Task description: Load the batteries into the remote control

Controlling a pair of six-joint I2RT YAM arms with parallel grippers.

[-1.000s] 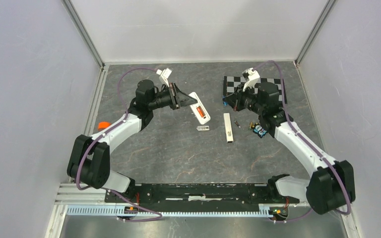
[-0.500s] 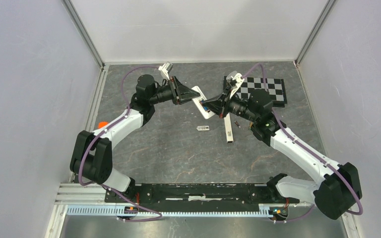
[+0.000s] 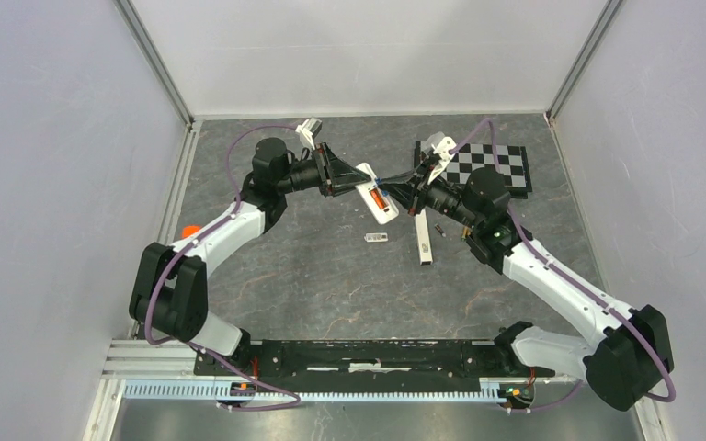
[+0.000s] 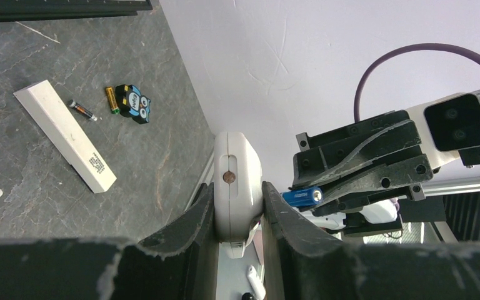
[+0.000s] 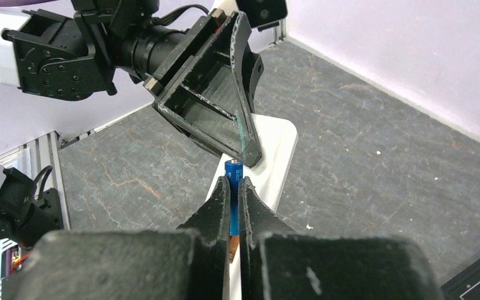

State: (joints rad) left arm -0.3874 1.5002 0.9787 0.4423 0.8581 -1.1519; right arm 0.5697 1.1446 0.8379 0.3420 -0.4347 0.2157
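Note:
My left gripper (image 4: 238, 187) is shut on the white remote control (image 4: 237, 162), holding it edge-on above the table. From above, the remote (image 3: 382, 209) tilts down to the right, its recess showing an orange-red cell (image 3: 378, 197). My right gripper (image 5: 234, 181) is shut on a blue battery (image 5: 233, 169) whose tip points at the remote's white back (image 5: 276, 156), just below the left gripper's finger (image 5: 240, 128). Whether the tip touches the remote I cannot tell. In the left wrist view the same battery (image 4: 302, 197) sticks out beside the remote. Two more batteries (image 4: 82, 110) lie on the table.
A long white bar (image 3: 422, 237) lies mid-table, with a small labelled piece (image 3: 376, 237) to its left and a loose cell (image 3: 440, 228) to its right. An owl-shaped item (image 4: 134, 103) lies near the cells. A checkerboard (image 3: 492, 165) sits at the back right.
My right arm has swung left from the checkerboard, bringing the battery up to the remote. My left gripper has barely moved, still holding the remote off the table.

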